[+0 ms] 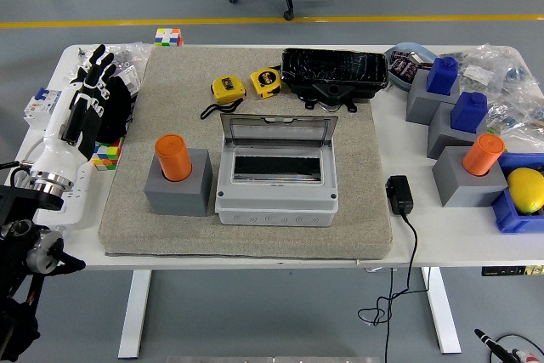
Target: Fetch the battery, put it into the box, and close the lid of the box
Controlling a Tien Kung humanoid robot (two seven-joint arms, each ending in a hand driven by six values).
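An orange cylindrical battery (173, 156) stands upright in a grey holder block (178, 184) on the grey mat, left of the box. The grey plastic box (276, 183) sits at the mat's front middle with its clear lid (278, 131) hinged up and open; the inside looks dark and empty. My left hand (91, 89) is at the table's left edge, its fingers spread and pointing away from me, holding nothing, well to the left of the battery. My right arm is out of view except for the hand's tip at the bottom right corner.
A second orange cylinder (483, 155) in a grey block stands at the right, beside a blue bin with a lemon (527, 189). Two yellow tape measures (228, 88) and a black tray (334, 74) lie behind the box. A black power adapter (399, 194) lies to the right of the mat.
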